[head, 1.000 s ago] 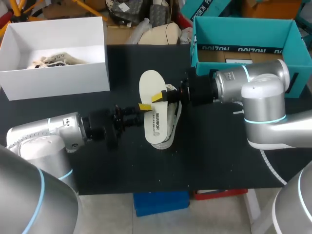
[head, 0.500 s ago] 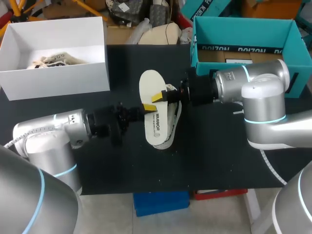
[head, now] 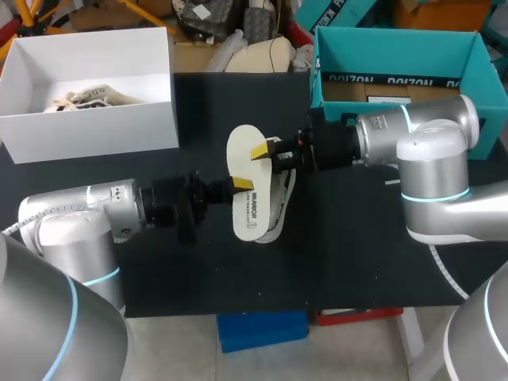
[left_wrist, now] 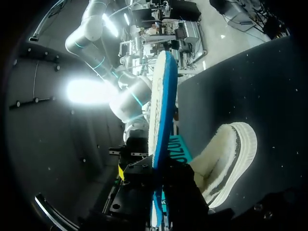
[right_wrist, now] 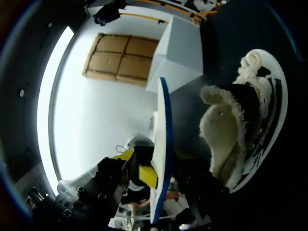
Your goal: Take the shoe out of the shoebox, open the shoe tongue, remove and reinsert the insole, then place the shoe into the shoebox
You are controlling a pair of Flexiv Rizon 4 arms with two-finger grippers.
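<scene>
Centrally over the black table [head: 357, 262], left tool [head: 238, 184] pinches the insole and right tool [head: 260, 152] is letting go of it; shoe [head: 282, 194] beneath, white shoebox [head: 87, 131] far-left.

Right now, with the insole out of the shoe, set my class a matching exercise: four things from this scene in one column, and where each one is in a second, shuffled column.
Things
1. insole
2. shoe
3. white shoebox
4. teal box

Places
A. at the far edge, on the right arm's side
B. raised over the shoe, gripped by the left gripper as the right gripper lets go
C. at the far edge, on the left arm's side
D. lying on the black table, under the insole

Pairs: 1-B, 2-D, 3-C, 4-A
</scene>
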